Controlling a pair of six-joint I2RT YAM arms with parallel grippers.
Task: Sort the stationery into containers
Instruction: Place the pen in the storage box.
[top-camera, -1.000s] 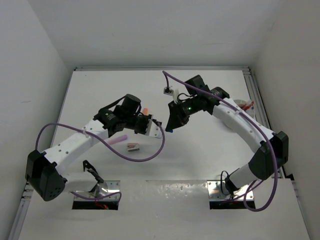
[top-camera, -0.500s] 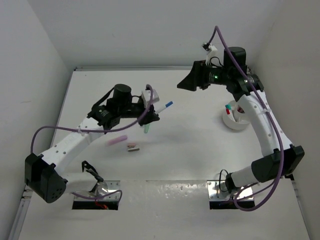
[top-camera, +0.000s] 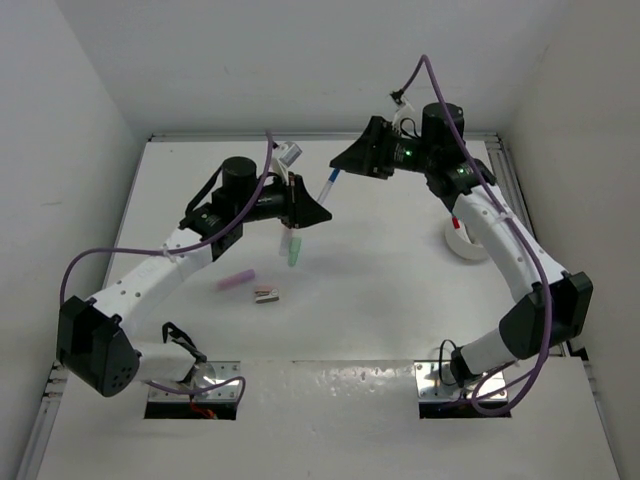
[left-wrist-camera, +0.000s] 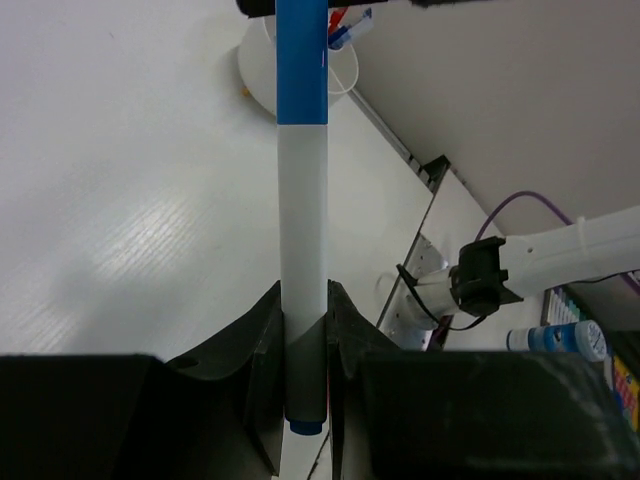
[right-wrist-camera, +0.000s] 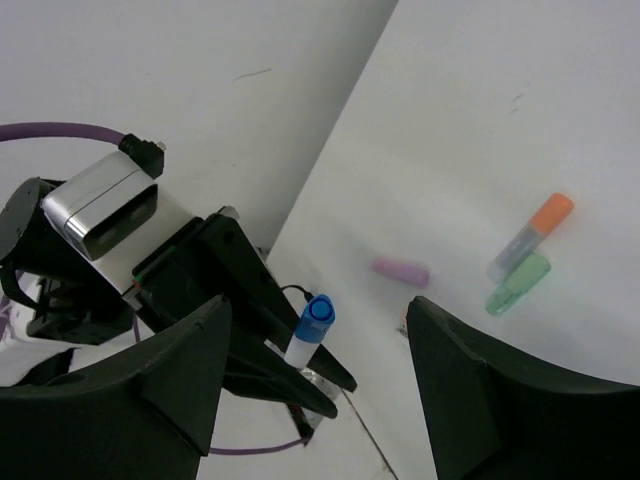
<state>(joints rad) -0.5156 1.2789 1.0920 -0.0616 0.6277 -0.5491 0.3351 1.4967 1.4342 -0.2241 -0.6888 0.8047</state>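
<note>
My left gripper (top-camera: 316, 213) is shut on a white pen with a blue cap (top-camera: 329, 186) and holds it up off the table. In the left wrist view the pen (left-wrist-camera: 302, 200) runs straight out from between the fingers. Its cap (right-wrist-camera: 316, 318) sits between the spread fingers of my open right gripper (right-wrist-camera: 320, 345), untouched by either one. Below lie a green highlighter (top-camera: 294, 250), a pink highlighter (top-camera: 237, 280) and a small block (top-camera: 266, 294). An orange highlighter (right-wrist-camera: 545, 222) lies beside the green one (right-wrist-camera: 518, 283). The white tub (top-camera: 461, 243), holding pens, stands at the right.
White walls close in the table on the left, back and right. A purple cable loops off each arm. The right arm's forearm crosses over the tub. In the left wrist view the tub (left-wrist-camera: 262, 75) stands beyond the pen's tip.
The right gripper has opened and risen toward the back. The left gripper has lifted the blue-capped pen up and right, so its cap now sits between the right fingers.
</note>
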